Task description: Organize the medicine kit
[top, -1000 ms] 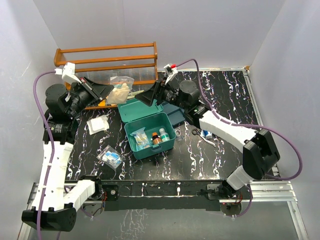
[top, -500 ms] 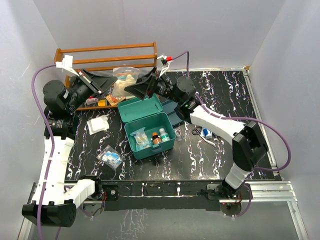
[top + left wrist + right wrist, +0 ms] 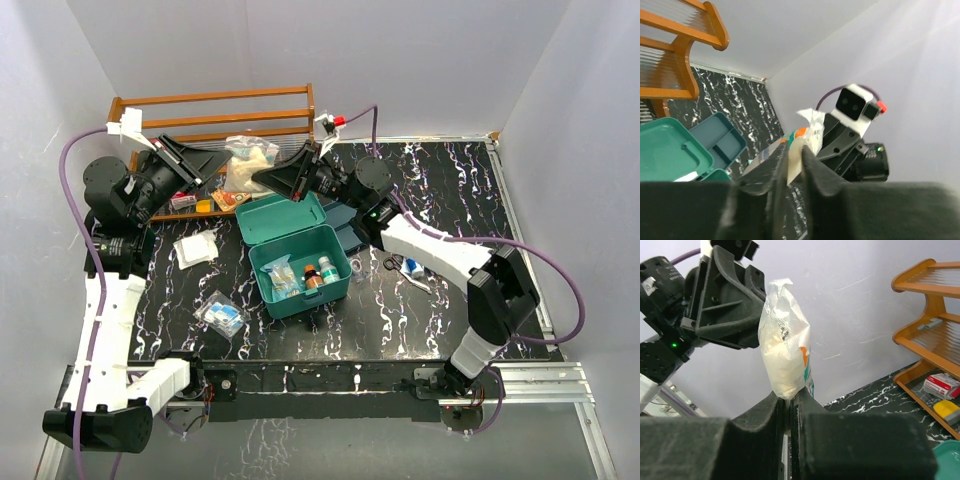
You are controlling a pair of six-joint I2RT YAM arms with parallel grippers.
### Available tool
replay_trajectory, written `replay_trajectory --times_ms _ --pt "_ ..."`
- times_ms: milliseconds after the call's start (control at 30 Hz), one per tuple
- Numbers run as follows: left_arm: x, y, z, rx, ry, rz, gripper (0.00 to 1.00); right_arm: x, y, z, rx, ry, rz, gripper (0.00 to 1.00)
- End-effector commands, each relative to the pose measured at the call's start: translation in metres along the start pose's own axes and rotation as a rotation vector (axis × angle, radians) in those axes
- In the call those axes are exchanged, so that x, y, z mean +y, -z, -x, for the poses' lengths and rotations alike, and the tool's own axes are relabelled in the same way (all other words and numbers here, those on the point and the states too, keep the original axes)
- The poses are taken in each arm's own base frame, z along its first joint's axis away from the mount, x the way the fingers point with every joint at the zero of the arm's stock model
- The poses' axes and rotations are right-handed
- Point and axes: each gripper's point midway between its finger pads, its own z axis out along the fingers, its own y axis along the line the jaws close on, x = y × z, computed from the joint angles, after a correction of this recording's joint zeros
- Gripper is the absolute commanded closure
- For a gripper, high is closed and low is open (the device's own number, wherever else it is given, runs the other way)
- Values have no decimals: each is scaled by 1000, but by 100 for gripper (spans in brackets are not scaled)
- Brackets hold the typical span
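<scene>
A clear plastic bag (image 3: 248,158) of white, cotton-like contents hangs in the air at the back of the table, in front of the rack. My left gripper (image 3: 226,160) is shut on its left side, and in the left wrist view the gripper (image 3: 794,150) pinches the bag (image 3: 807,131) by its edge. My right gripper (image 3: 263,178) is shut on its right side; in the right wrist view that gripper (image 3: 790,396) clamps the bag's (image 3: 785,352) bottom. The teal medicine kit (image 3: 338,282) stands open just below, lid (image 3: 283,218) tipped back, with small bottles and sachets inside.
A brown wooden rack (image 3: 215,120) stands at the back left, with a red-white box (image 3: 940,385) and a yellow item (image 3: 947,410) on its lowest shelf. A darker two-compartment tray (image 3: 352,226) lies behind the kit. A white packet (image 3: 195,248), a bagged blue item (image 3: 222,315) and small items (image 3: 410,266) lie on the table.
My right gripper has swung left to the bag and shut on it. My left gripper has lifted the bag slightly and still holds it.
</scene>
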Motion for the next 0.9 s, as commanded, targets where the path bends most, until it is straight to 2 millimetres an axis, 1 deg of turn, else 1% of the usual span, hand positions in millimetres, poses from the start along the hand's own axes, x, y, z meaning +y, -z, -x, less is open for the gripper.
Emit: replay_trajectory --times_ms 0,67,133,200,267,367,600,667,767,867 --pt "-3 7 15 -43 -72 64 74 16 9 22 -39 57 -28 97" --pt "14 9 15 -48 -88 147 58 9 14 16 -3 61 -72 98" --pt "31 14 17 -69 -100 238 47 1 19 7 42 66 -126 99" --pt "50 21 23 -113 -126 339 39 -8 26 -1 91 84 -180 99" --pt "61 26 24 -126 -151 393 35 -18 35 -10 143 94 -246 99" --pt "77 29 20 -114 -166 449 32 -35 54 -27 235 90 -358 99" --pt "116 27 -3 -38 -155 529 30 -63 107 -73 480 63 -562 99" --pt "127 26 -11 -16 -144 550 29 -68 120 -85 552 57 -596 99" --pt "145 27 -25 28 -124 587 29 -72 133 -105 662 26 -608 99" --pt "161 31 -37 61 -115 631 29 -77 140 -126 756 -29 -606 100"
